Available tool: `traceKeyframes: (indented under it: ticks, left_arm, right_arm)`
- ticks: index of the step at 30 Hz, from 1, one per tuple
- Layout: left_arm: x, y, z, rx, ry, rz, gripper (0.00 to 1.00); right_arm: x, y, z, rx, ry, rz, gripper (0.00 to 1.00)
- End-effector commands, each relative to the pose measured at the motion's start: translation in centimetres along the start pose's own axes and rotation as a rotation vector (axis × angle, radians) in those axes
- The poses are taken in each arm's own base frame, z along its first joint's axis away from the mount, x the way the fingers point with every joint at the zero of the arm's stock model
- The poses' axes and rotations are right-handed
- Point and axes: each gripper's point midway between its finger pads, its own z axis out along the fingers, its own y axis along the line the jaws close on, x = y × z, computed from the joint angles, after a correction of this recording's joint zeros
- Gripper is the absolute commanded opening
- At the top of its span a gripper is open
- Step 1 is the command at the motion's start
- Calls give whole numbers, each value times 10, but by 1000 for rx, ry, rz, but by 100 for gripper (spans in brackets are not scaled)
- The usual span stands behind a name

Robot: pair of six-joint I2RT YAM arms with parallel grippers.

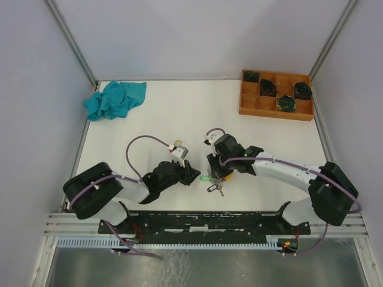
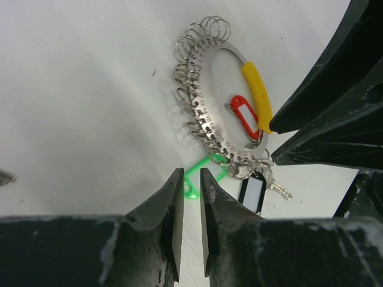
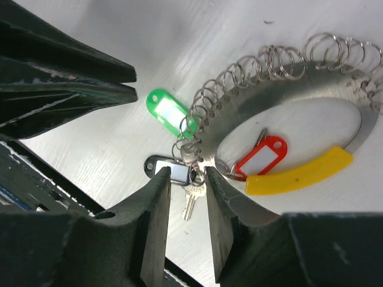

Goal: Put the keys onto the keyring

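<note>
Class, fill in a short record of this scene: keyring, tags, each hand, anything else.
keyring: lying flat, yellow strip on one side
red tag: within the ring's opening
green tag: outside the ring, beside left hand
right hand: straddles ring edge and black tag
grip: unclear for both hands
elsewhere: blue cloth, wooden tray

White table [image 1: 179, 119], pale walls [image 1: 36, 72] three sides; teal cloth [image 1: 114, 100] far-left corner, wooden tray [image 1: 272, 115] far-right.
</note>
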Motion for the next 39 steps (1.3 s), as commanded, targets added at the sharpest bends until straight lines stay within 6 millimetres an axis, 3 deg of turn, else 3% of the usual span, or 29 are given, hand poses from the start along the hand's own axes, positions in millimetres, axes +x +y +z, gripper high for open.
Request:
traceKeyframes:
  ticks: [1,9,16,31,35,39]
  left_arm:
    - [0,22,-19,-122,-9,4,24]
    - [-5,44,-51,-243,-71,-61,33]
    - [-6,57,-66,-303,-99,-87,34]
    - [-13,55,-67,-295,-112,-62,35]
    - [-13,52,-66,-284,-110,-57,34]
    - [-15,48,-64,-266,-108,-52,35]
  right_arm:
    - [-22,10,2,19,22,-115,38]
    - [-29,17,16,141,105,-240,38]
    - [-23,15,25,264,170,-296,37]
    - [-20,-5,48,453,198,-299,35]
    - [-21,-5,53,453,184,-296,29]
    - [-22,-4,51,447,182,-302,16]
